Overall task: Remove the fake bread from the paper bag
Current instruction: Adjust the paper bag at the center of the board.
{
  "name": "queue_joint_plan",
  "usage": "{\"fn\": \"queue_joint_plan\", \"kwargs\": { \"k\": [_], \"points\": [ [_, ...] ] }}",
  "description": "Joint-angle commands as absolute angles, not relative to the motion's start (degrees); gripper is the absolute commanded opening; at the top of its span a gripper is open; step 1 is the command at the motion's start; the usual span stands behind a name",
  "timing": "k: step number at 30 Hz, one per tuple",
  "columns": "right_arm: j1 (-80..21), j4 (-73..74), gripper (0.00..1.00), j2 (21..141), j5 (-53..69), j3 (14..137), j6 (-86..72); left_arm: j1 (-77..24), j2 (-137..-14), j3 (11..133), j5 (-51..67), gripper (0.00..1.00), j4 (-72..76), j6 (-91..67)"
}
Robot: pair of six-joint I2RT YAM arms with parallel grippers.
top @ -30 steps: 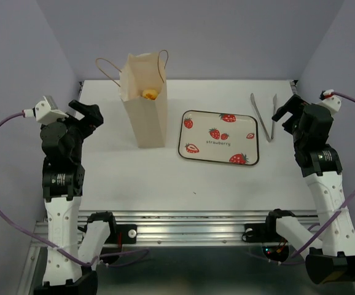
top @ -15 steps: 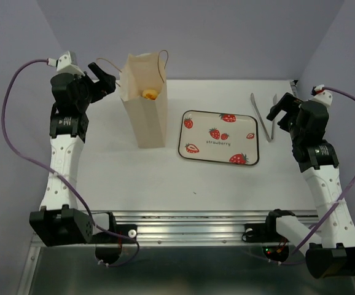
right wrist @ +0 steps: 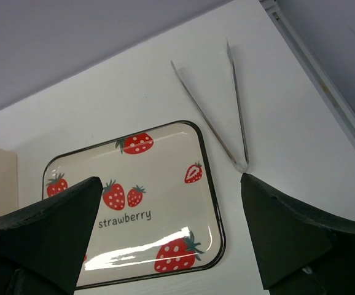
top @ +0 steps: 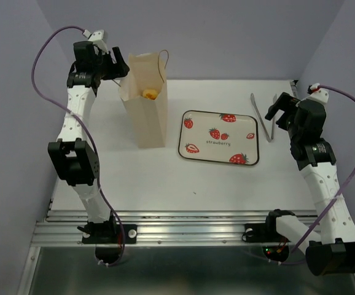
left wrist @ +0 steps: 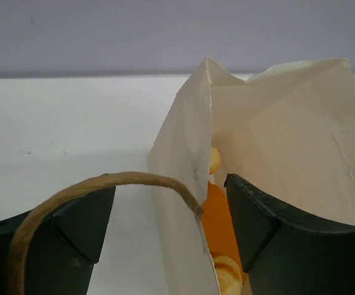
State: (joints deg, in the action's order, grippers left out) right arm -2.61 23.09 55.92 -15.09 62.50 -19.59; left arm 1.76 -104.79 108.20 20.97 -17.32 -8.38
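The cream paper bag (top: 147, 117) stands upright at the back left of the table, its top open. Golden-orange fake bread (top: 148, 94) shows inside its mouth. My left gripper (top: 117, 69) is open at the bag's top left edge. In the left wrist view the open left gripper (left wrist: 168, 236) has its jaws on either side of the paper bag's (left wrist: 288, 135) left wall, one inside and one outside. The fake bread (left wrist: 217, 221) lies just below, and the brown cord handle (left wrist: 104, 181) arcs over the outer finger. My right gripper (top: 280, 110) is open and empty.
A strawberry-print tray (top: 205, 126) lies right of the bag, with nothing on it. Metal tongs (top: 266, 120) lie to its right, near my right gripper. The right wrist view shows the tray (right wrist: 165, 178) and the tongs (right wrist: 242, 163) below the open jaws.
My left arm has moved from the near left to the top left edge of the bag. My right gripper has shifted only slightly.
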Motion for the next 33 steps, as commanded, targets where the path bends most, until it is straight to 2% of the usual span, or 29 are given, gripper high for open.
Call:
{"fn": "queue_joint_plan", "kwargs": {
  "k": [1, 3, 4, 5, 7, 16, 21, 25, 27, 31, 33],
  "points": [
    [-2.3, 20.4, 1.00, 56.8, -16.5, 62.5, -18.2, -1.6, -111.5, 119.2, 18.9, 0.71, -28.6, -0.5],
    [-2.3, 20.4, 1.00, 57.1, -16.9, 62.4, -17.9, -1.8, -113.5, 124.0, 18.3, 0.38, -30.8, -0.3],
    [-2.3, 20.4, 1.00, 57.4, -17.2, 62.3, -17.9, -1.8, -114.2, 125.1, 18.3, 0.11, -31.5, -0.3],
    [-2.3, 20.4, 1.00, 57.5, -17.4, 62.3, -17.8, -1.8, -114.9, 127.0, 19.1, 0.00, -32.4, 1.9],
    [-2.3, 20.4, 1.00, 57.6, -17.9, 62.4, -17.8, -1.8, -114.6, 128.1, 18.5, 0.00, -32.6, 3.2],
    [-2.3, 20.4, 1.00, 57.7, -20.5, 62.1, -16.8, -2.1, -109.6, 134.5, 2.7, 0.00, -24.9, 19.0],
    [-2.3, 20.4, 1.00, 58.6, -22.2, 62.0, -16.3, -6.3, -108.9, 132.2, 3.9, 0.00, -20.1, 29.2],
    [-2.3, 20.4, 1.00, 60.0, -23.8, 61.9, -16.3, -14.0, -107.3, 122.8, 0.6, 0.00, -17.5, 38.8],
    [-2.3, 20.4, 1.00, 61.7, -24.4, 61.6, -16.3, -16.6, -105.3, 114.2, 1.2, 0.00, -16.3, 43.1],
    [-2.3, 20.7, 1.00, 64.8, -25.3, 61.1, -16.2, -21.0, -100.1, 92.6, 3.0, 0.00, -9.1, 42.7],
    [-2.3, 21.2, 1.00, 65.6, -25.4, 61.3, -16.3, -21.8, -98.6, 86.7, 3.8, 0.00, -6.4, 39.7]
  ]
}}
